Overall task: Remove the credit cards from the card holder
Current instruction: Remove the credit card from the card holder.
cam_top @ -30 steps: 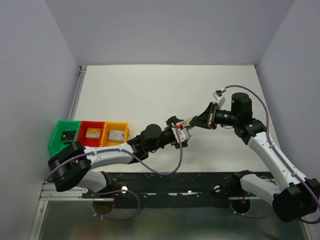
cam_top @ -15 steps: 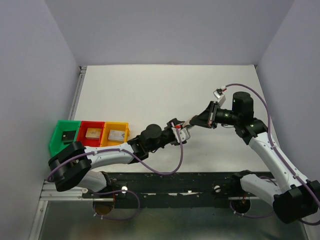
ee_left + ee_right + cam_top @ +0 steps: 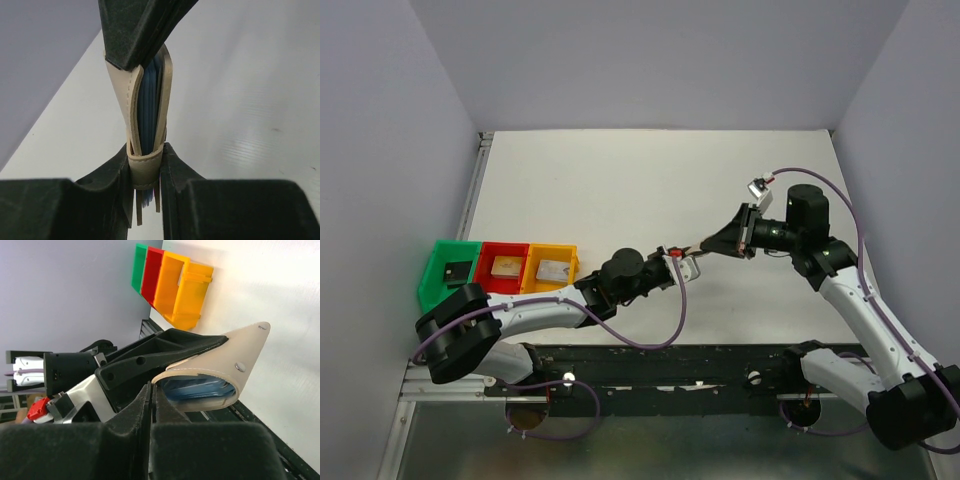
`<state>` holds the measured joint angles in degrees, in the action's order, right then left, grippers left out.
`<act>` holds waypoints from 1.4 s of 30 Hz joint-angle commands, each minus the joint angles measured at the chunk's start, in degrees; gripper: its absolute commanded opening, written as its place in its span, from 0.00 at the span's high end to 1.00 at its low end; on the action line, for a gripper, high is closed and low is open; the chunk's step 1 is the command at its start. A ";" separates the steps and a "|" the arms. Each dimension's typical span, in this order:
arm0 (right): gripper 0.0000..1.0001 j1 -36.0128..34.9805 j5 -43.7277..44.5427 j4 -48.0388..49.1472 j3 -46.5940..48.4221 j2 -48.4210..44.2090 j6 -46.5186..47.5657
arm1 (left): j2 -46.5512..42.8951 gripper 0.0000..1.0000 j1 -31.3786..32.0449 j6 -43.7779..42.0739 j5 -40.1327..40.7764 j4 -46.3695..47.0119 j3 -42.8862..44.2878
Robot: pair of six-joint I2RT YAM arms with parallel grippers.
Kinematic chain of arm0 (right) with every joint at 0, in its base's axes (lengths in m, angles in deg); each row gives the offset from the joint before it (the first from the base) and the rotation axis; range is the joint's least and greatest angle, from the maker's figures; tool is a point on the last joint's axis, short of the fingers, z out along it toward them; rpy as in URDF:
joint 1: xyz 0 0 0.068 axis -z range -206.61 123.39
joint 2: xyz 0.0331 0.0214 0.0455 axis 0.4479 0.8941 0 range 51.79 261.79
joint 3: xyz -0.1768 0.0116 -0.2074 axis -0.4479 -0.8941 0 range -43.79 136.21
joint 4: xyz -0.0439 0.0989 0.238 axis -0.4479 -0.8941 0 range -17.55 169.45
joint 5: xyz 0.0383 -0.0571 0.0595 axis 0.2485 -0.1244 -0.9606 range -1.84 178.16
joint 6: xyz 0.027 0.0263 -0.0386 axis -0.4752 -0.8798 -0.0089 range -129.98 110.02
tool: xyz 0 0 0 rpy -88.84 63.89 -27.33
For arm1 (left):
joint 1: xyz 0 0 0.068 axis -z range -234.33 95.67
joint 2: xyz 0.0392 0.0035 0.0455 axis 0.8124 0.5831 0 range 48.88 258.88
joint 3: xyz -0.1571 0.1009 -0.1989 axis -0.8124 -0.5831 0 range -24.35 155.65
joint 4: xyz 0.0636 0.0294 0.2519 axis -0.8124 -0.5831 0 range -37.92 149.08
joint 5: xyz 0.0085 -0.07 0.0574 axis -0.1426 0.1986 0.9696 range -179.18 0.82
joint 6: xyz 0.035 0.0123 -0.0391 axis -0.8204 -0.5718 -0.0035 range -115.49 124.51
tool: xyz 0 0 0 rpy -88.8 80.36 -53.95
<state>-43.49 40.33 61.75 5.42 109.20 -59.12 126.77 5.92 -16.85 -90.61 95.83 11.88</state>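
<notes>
- card holder (image 3: 134, 115) is held in the air over the table (image 3: 620, 180), between the two arms, well back from the near edge, towards the centre-right
- left gripper (image 3: 146, 172): fingers closed tight on the folded spine of the holder, with tan leather pressed against both pads
- right gripper (image 3: 151, 405): fingers almost together, with only a thin slit between them, pinching the holder's tan edge at the end away from the spine
- holder is slightly spread; blue-grey lining shows between the tan covers in both wrist views; cannot tell whether any cards sit inside
- change over the last second: the left gripper has closed, and the black part that stood up above it now lies lower and nearer the holder
- tan patch of the holder, plain from above a second ago, is now mostly hidden between the two grippers
- right arm and its cable have barely moved; the right grip is unchanged
- green bin (image 3: 445, 268), red bin (image 3: 490, 270) and yellow bin (image 3: 535, 272) stand in a row at the left near edge, where they were before
- small black object (image 3: 453, 271) in the green bin, tan-gold card (image 3: 503, 266) in the red, silver-grey card (image 3: 553, 268) in the yellow; none has moved
</notes>
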 commanded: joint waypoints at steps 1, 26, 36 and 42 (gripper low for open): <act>0.81 -0.34 -2.88 -4.52 2.81 -0.89 4.83 | -2.30 0.81 0.31 0.88 -1.11 -2.82 0.34; 0.00 -7.90 10.59 -14.40 7.74 -19.35 42.99 | -8.46 1.00 -11.65 1.16 -59.21 -67.41 29.07; 0.01 -7.99 -3.30 -11.76 8.71 -18.47 40.36 | -3.80 0.99 -11.73 0.97 -59.92 -72.61 35.31; 0.00 -8.86 -4.46 -12.10 8.97 -16.54 39.74 | -0.02 0.99 -11.73 2.55 -60.97 -73.67 39.09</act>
<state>-51.29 39.30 48.73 13.34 91.15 -18.73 124.87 -5.62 -14.65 -147.66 23.35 47.73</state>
